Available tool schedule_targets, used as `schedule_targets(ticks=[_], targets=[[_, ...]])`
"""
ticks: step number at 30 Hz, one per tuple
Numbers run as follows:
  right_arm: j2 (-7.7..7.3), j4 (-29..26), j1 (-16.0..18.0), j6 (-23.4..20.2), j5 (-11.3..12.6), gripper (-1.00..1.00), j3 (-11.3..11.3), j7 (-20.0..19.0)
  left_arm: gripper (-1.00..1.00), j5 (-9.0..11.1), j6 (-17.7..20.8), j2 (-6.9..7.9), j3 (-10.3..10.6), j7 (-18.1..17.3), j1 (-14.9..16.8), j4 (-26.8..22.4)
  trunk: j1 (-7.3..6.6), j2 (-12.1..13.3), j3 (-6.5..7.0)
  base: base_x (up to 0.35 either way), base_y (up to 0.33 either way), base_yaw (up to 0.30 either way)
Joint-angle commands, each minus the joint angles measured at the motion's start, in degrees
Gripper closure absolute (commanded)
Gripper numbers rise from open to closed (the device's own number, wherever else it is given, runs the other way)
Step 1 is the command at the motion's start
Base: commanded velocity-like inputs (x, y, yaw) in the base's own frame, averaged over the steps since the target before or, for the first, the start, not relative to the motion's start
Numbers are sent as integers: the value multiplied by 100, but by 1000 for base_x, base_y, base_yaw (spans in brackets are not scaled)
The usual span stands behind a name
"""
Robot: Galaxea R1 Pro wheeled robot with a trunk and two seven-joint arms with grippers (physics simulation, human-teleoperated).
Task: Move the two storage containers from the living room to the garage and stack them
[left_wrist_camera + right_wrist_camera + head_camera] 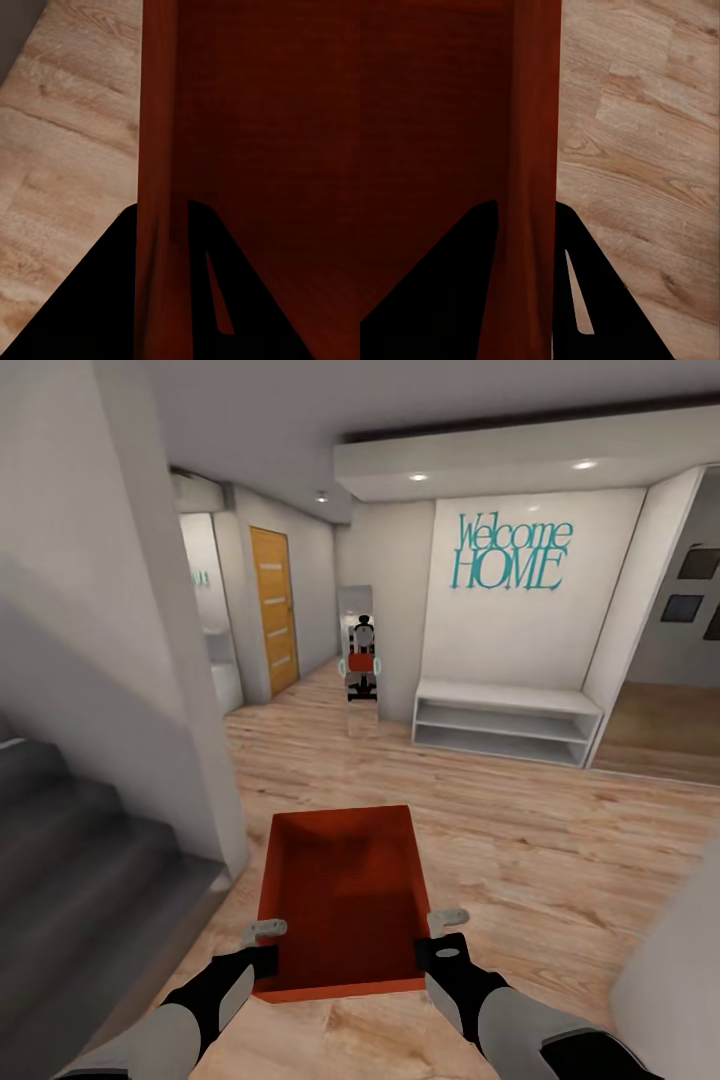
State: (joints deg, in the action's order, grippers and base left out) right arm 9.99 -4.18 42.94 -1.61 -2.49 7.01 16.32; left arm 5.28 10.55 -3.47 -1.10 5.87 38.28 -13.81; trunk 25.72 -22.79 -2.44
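Note:
One red-orange storage container (342,895) hangs level in front of me above the light wood-plank floor, carried between both arms. My left gripper (266,948) is shut on its left side wall near the close corner. My right gripper (437,938) is shut on its right side wall. In the left wrist view the container's wall (157,150) runs between the two dark fingers (90,300). The right wrist view shows the same, with the wall (534,150) pinched between the fingers (600,300). The second container is out of view, as are the garage and its concrete floor.
A dark grey staircase (70,860) and a white wall corner (190,690) stand close on the left. Ahead are a white low shelf bench (505,722) under "Welcome HOME" lettering, a tall mirror (360,660), and an orange-wood door (275,610). Open wood floor (560,840) spreads ahead and right.

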Motion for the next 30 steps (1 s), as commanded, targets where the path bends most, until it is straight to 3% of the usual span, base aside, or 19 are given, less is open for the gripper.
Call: schedule_targets(ticks=[1, 30], targets=[[1, 23, 4, -15, 29, 100, -60, 64, 100, 70, 35, 281, -73, 46, 4, -113, 7, -13, -13, 321, 0, 0], [1, 27, 4, -15, 29, 100, -60, 64, 100, 70, 35, 285, -74, 46, 4, -113, 7, -13, -13, 321, 0, 0]])
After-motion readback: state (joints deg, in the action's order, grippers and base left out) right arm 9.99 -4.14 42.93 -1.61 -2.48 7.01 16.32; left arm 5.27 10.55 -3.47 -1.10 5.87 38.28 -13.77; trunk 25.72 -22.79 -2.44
